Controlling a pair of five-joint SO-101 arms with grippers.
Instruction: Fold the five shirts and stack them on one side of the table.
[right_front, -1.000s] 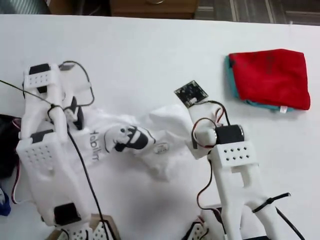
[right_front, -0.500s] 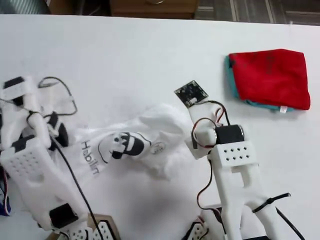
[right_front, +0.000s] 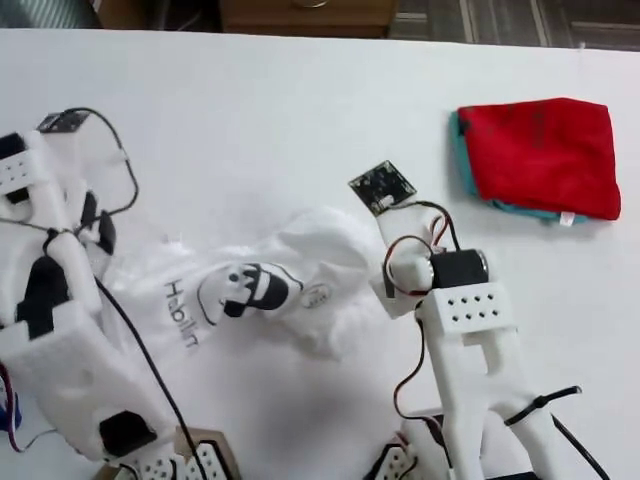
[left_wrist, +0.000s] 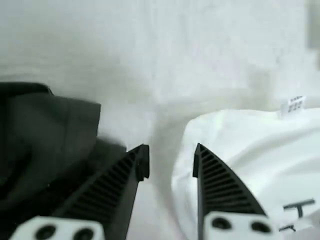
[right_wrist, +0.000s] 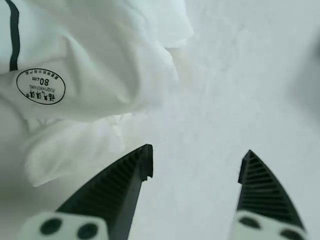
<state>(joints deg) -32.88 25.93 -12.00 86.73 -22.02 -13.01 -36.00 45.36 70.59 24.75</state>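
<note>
White fabric lies bunched on the near half of the flat white table (right_front: 300, 90): a crumpled white shirt (right_front: 260, 290) with a black cartoon face and lettering printed on it, unfolded, between the two arms. Far off to one side, near the table's far corner, a folded red shirt (right_front: 540, 150) rests on top of a folded teal shirt (right_front: 466, 160) (just a thin teal border shows along its edges).

In the left wrist view the left pincer (left_wrist: 170, 157) is parted by a narrow gap and has hold of nothing. One black ribbed finger (left_wrist: 220, 180) sits over the white shirt's edge. The other is beside a piece of dark grey cloth (left_wrist: 45, 130) lying on the table, and a strip of bare table shows between the fingers.

The right pincer (right_wrist: 197, 160) is spread wide and empty over bare table, just beside a rumpled fold of the white shirt, where a round printed label (right_wrist: 41, 86) faces up. Whether either finger touches the fabric cannot be told.
</note>
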